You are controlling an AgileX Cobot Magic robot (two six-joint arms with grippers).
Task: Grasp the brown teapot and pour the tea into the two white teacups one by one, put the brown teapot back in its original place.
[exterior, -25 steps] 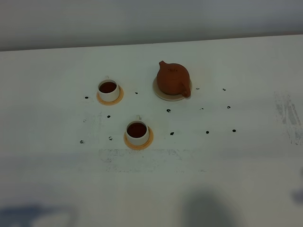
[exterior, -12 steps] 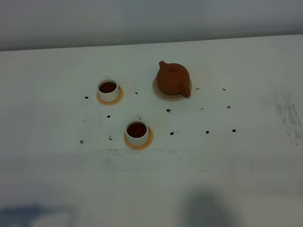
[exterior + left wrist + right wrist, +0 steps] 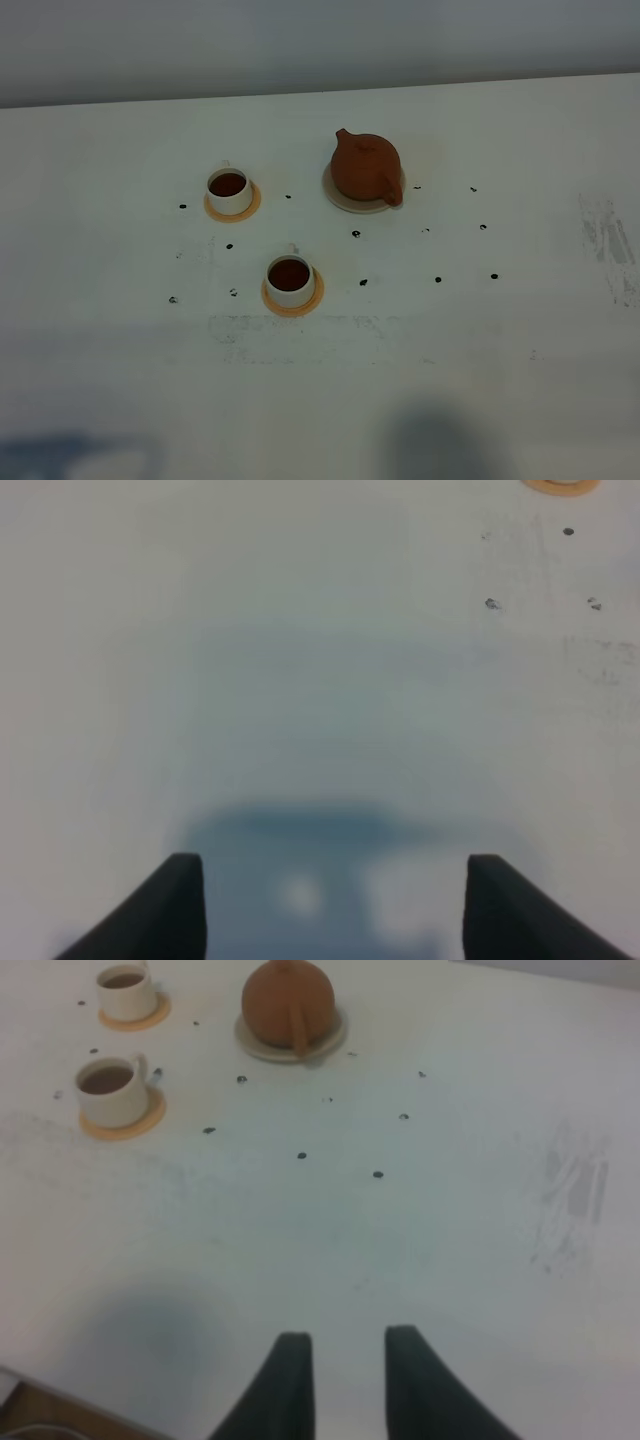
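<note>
The brown teapot (image 3: 366, 168) (image 3: 288, 1005) stands upright on its cream saucer (image 3: 340, 203), the original place, at the back centre. The two white teacups (image 3: 229, 190) (image 3: 290, 280) sit on orange-tan coasters to its left, and both hold dark tea (image 3: 228, 184). In the right wrist view the same cups (image 3: 127, 990) (image 3: 110, 1090) show far from my right gripper (image 3: 345, 1360), whose fingers stand narrowly apart over bare table with nothing between them. My left gripper (image 3: 335, 900) is wide open over bare table. Neither gripper shows in the exterior view.
Small dark marks (image 3: 437, 279) dot the white table (image 3: 500, 350) around the teapot and cups. A scuffed grey patch (image 3: 610, 240) lies at the right. The edge of an orange coaster (image 3: 560, 485) peeks into the left wrist view. The table's front edge (image 3: 40, 1400) shows near the right gripper.
A dark shape at the exterior view's right edge has gone out of sight. The teapot and cups have not moved.
</note>
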